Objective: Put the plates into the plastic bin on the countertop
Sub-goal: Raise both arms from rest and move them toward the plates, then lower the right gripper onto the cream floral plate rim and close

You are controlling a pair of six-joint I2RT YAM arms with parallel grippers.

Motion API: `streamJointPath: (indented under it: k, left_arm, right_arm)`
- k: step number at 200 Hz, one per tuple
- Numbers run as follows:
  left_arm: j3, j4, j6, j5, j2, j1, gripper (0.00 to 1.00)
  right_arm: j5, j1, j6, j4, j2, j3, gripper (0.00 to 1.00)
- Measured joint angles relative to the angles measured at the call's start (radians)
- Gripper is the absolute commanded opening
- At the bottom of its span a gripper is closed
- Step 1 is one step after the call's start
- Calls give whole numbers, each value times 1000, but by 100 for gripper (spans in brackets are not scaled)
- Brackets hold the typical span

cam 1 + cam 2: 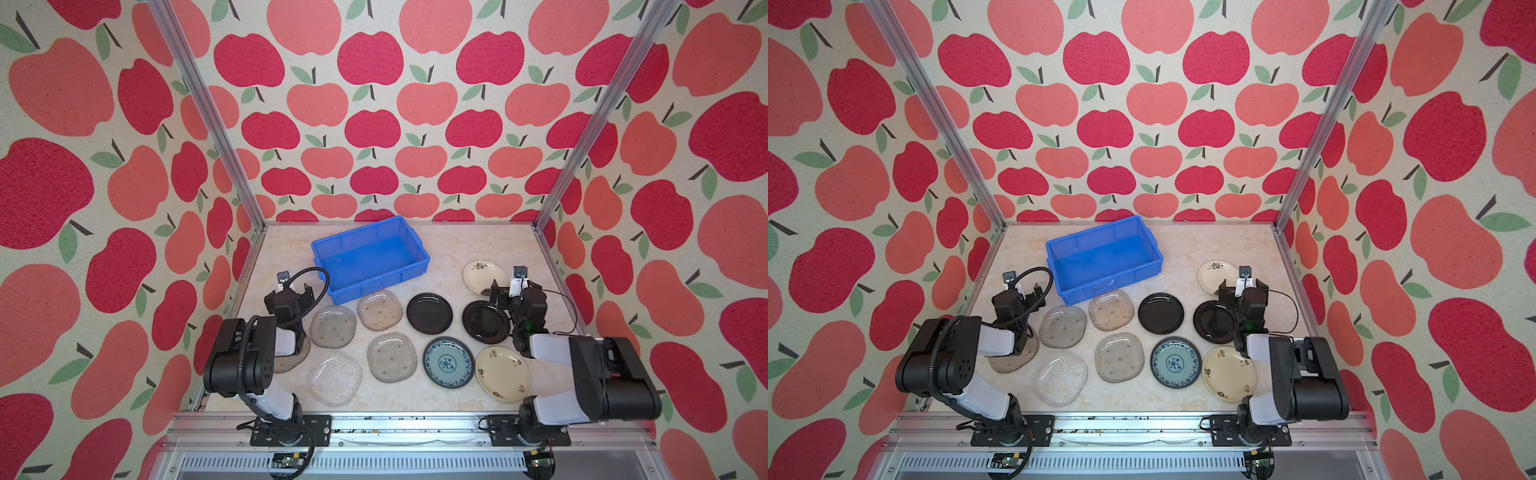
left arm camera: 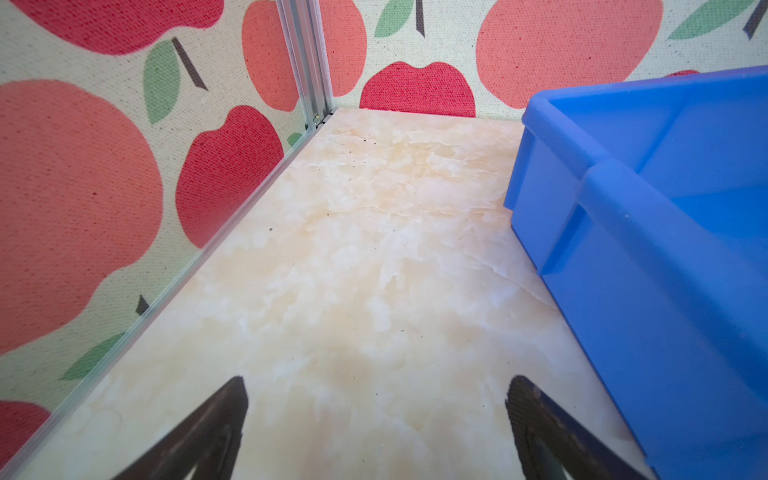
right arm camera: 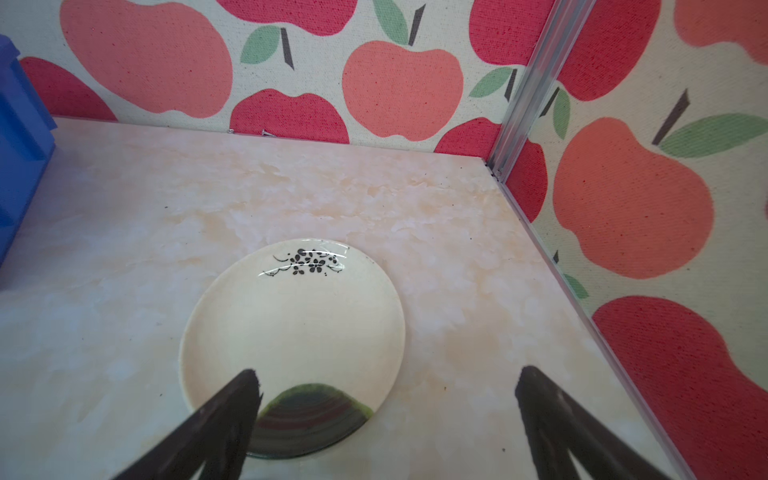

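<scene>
Left pincer gapes over countertop beside the plastic bin; right pincer gapes partly over a cream plate.

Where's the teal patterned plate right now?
In a top view the teal plate lies in the front row, right of centre, between a glass plate and a cream plate.

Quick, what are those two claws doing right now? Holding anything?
The left gripper: open, holding nothing.
The right gripper: open, holding nothing, one finger over the cream plate.
</scene>
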Motion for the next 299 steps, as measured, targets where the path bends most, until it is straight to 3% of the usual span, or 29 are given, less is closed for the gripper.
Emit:
streamJointPath:
  k: [38, 75, 103, 140, 171, 195, 226, 299]
  left_arm:
    - [0, 0, 1, -6, 0, -5, 99]
    - [2, -19, 1, 5, -18, -2, 99]
    - [93, -271, -11, -45, -155, -2, 99]
    - [283, -513, -49, -39, -346, -4, 99]
    - [411, -725, -135, 104, -386, -63, 99]
    - [516, -877, -214, 246, -378, -116, 99]
    - [631, -1003, -297, 388, -325, -141, 99]
    - [595, -949, -476, 477, -257, -116, 99]
  right_arm:
    - [107, 17, 85, -287, -184, 155, 100]
    - [48, 36, 187, -507, -211, 232, 100]
    - [-30, 65, 256, -697, -200, 280, 100]
    - [-32, 66, 328, -856, -171, 376, 97]
    - [-108, -51, 446, -886, -75, 469, 80]
    - [-225, -158, 539, -882, 47, 520, 79]
    - [-320, -204, 604, -880, 150, 534, 76]
    - [-469, -288, 683, -753, 269, 477, 66]
